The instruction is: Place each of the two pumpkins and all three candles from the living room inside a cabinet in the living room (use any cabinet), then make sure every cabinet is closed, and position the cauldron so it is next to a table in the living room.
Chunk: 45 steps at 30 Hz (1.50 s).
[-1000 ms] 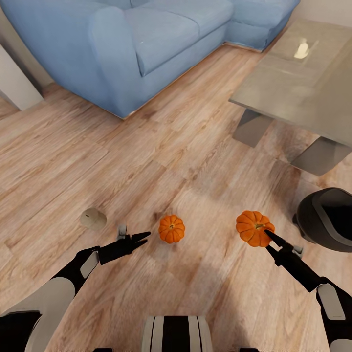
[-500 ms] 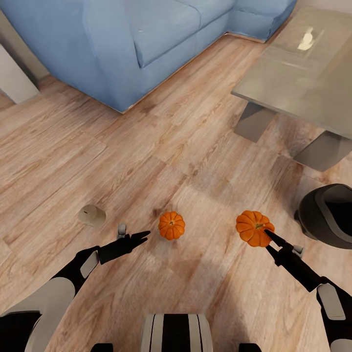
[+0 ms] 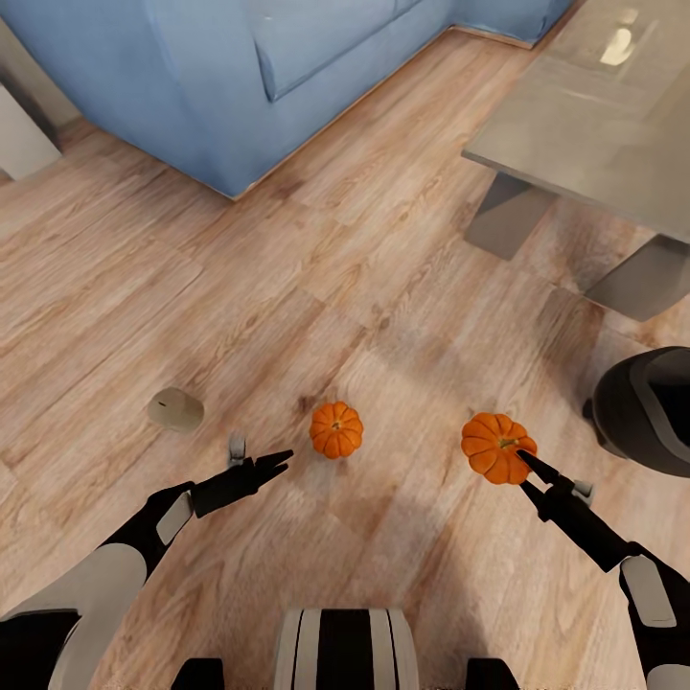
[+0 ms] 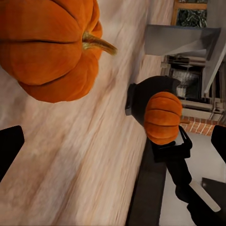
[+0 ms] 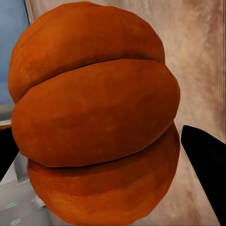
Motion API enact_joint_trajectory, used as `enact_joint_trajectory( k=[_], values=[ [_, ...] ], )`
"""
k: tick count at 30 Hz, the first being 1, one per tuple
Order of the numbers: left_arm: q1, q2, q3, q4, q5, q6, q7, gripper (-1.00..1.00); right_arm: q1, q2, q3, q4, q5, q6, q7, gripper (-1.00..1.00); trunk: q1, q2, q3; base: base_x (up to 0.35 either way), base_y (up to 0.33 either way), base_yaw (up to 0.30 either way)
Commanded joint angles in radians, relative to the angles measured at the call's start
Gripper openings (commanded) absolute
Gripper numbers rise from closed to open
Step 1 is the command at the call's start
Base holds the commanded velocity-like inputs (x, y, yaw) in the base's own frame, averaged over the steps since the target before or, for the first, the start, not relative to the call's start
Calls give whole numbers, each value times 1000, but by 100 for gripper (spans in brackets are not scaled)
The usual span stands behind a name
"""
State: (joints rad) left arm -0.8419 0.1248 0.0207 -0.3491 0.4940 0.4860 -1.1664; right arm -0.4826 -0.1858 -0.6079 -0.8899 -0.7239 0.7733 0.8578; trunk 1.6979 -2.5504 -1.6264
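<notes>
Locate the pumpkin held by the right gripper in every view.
Head view: held pumpkin, lower right, at the right gripper.
Left wrist view: center right, before the dark cauldron.
Right wrist view: close up.
Shared landmark: wooden floor.

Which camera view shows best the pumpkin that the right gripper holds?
The head view: the held pumpkin shows whole at the right gripper. The left wrist view shows it small and far; the right wrist view shows it so close that its edges are cut off.

A home living room: blue sofa (image 3: 240, 67), coffee table (image 3: 585, 125), wood floor (image 3: 316, 287)
</notes>
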Motion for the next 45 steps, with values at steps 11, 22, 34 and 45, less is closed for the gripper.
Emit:
enact_joint_trajectory(
  k=[11,22,34,45],
  values=[
    [1,1,1,-35,2,-4,-2,100,-1,1,-1,0,-5,7,2,-100,5,-3,-43,0,0,0],
    [1,1,2,-36,3,-3,-1,100,-1,3,0,0,-5,7,2,-100,8,-4,-70,0,0,0],
    [1,1,2,-36,3,-4,2,100,-1,3,0,0,-5,7,2,-100,9,-5,-78,0,0,0],
    [1,1,2,-36,3,-5,6,100,-1,3,0,0,-5,7,2,-100,9,-5,-78,133,0,0]
  ],
)
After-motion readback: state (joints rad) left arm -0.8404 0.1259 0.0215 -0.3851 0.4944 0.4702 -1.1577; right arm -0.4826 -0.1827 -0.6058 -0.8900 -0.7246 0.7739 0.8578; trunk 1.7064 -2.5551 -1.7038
